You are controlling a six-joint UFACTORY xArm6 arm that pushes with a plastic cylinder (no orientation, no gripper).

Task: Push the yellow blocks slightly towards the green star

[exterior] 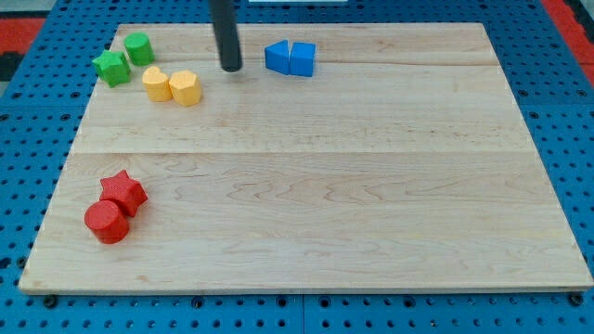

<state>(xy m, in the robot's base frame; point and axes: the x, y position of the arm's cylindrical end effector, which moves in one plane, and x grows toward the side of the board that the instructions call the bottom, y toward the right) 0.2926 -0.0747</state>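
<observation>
Two yellow blocks lie side by side at the view's upper left: a yellow heart-like block point(156, 83) and a yellow hexagon point(186, 88). The green star point(111, 68) sits just left of and above them, with a green cylinder point(139, 48) touching its upper right. My tip point(230, 68) stands on the board right of and slightly above the yellow hexagon, apart from it, between the yellow blocks and the blue blocks.
Two blue blocks point(290, 57) sit together right of my tip near the view's top. A red star point(124, 192) and a red cylinder point(107, 222) touch each other at the lower left. The wooden board point(371, 186) lies on a blue pegboard.
</observation>
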